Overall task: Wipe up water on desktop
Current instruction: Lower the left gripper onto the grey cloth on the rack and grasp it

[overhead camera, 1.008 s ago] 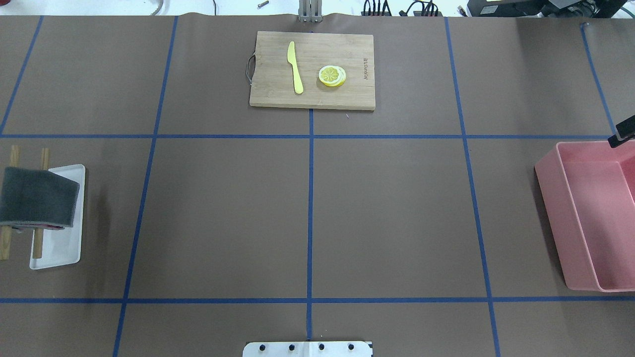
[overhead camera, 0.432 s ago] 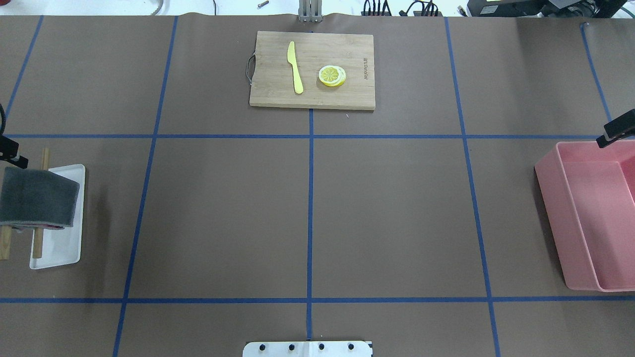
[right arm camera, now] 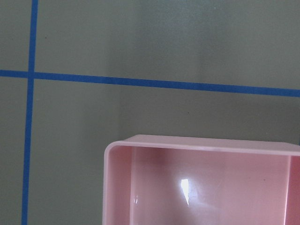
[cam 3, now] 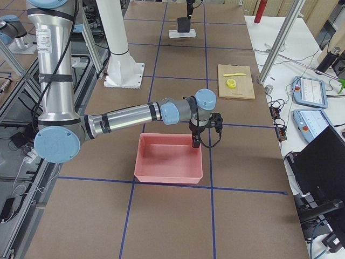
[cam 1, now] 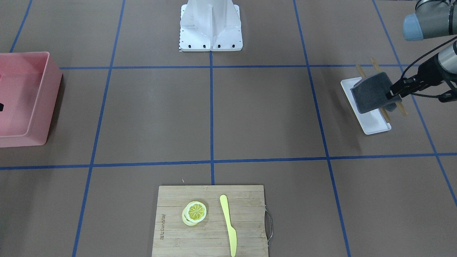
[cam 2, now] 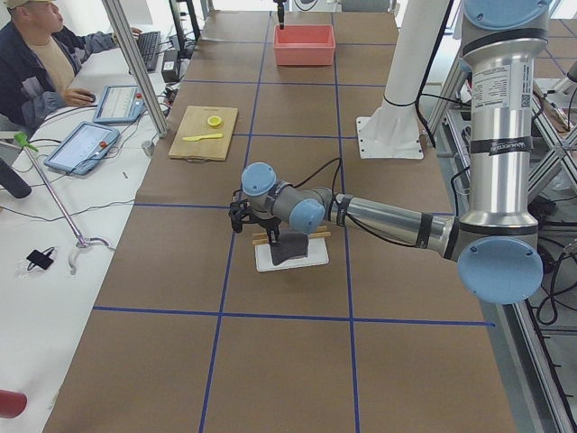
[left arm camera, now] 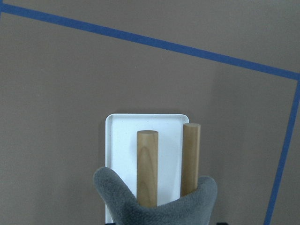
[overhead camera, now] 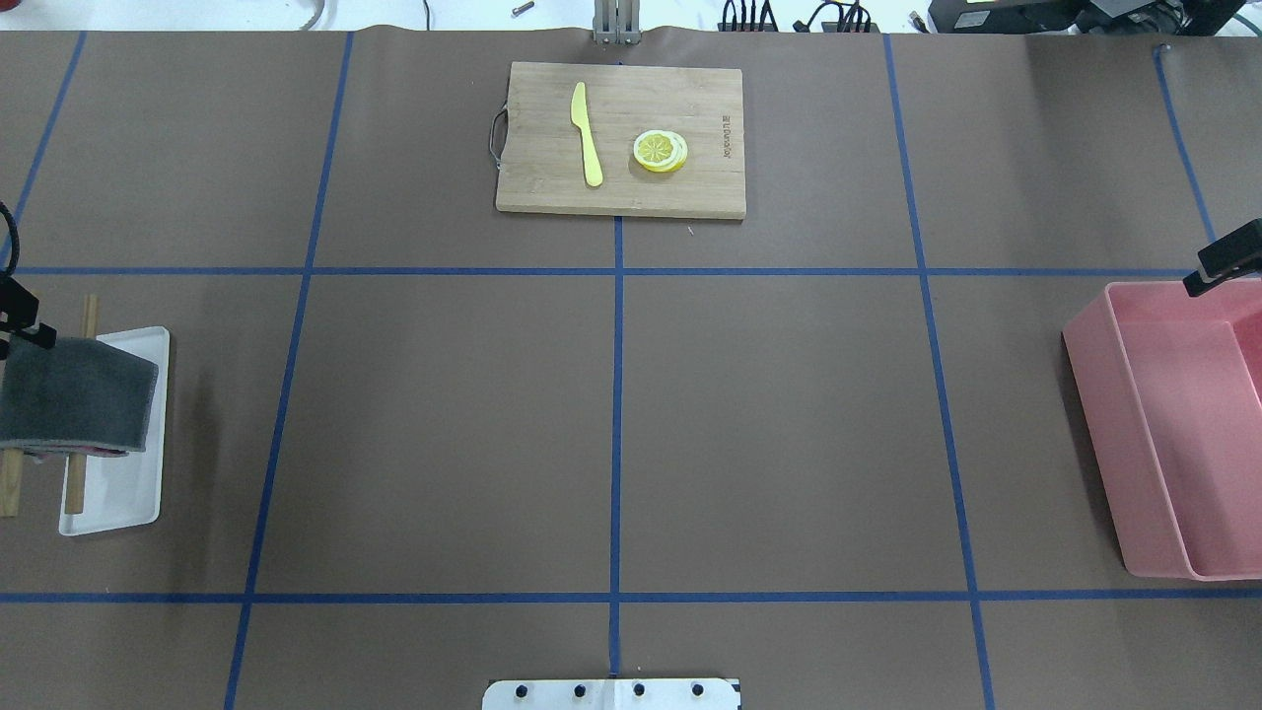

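The brown desktop (overhead camera: 444, 434) with blue tape lines shows no plain water in any view. A grey cloth (overhead camera: 74, 394) hangs over two wooden rods (left arm camera: 147, 164) above a small white tray (overhead camera: 118, 493) at the table's left end. My left gripper (cam 1: 390, 96) is at the cloth's (cam 1: 371, 92) far edge; it is partly open. The left wrist view has the cloth (left arm camera: 154, 206) at its bottom edge and no fingers. My right gripper (cam 3: 195, 141) hangs over the back rim of a pink bin (cam 3: 167, 175); its jaws are not clear.
A bamboo cutting board (overhead camera: 552, 187) with a yellow knife (overhead camera: 587, 133) and lemon slices (overhead camera: 659, 150) lies at the far middle. The pink bin (overhead camera: 1104, 414) stands at the right end. The robot base (cam 1: 210, 25) is at the near middle edge.
My left gripper has come into the overhead view from the left edge and moved down to the cloth's far edge. The right gripper has shifted slightly up and left.
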`<state>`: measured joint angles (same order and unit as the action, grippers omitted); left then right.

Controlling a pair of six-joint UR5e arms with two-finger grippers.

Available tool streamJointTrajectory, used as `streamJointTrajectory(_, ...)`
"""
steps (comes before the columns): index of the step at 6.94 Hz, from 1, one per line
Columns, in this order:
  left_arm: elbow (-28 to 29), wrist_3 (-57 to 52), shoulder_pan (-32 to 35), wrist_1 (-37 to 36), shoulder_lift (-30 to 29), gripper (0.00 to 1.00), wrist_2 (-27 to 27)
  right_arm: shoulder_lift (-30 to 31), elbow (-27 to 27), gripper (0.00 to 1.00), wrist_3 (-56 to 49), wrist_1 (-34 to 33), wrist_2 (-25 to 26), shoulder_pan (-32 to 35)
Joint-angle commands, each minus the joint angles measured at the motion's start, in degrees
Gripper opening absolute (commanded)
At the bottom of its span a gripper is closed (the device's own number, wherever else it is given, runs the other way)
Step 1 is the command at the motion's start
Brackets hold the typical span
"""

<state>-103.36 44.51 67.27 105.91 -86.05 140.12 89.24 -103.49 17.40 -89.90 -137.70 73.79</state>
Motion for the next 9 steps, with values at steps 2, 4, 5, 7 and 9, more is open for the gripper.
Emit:
streamJointTrajectory(2, -0.2, 0.0, 0.0, 0.1, 0.7, 0.41, 0.1, 0.0, 0.1, 1.00, 0.1, 0.0, -0.1, -0.2)
streamJointTrajectory(4, -0.2, 0.0, 0.0, 0.0, 0.7, 0.07, 0.1, 0.0, 0.3, 1.00, 0.1, 0.0, -0.1, -0.4)
streamJointTrajectory(5, -0.4, 0.0, 0.0, 0.0, 0.7, 0.00, 0.3, 0.0, 0.3, 1.00, 0.1, 0.0, -0.1, -0.5)
streamJointTrajectory(7, -0.4, 0.0, 0.2, -0.2, 0.7, 0.00, 0.6, -0.4, 0.3, 1.00, 0.1, 0.0, -0.1, -0.6)
streamJointTrajectory(9, -2.6, 0.1, 0.8, -0.6, 0.8, 0.00, 5.8, -2.4, 0.0, 1.00, 0.1, 0.0, -0.1, -0.6)
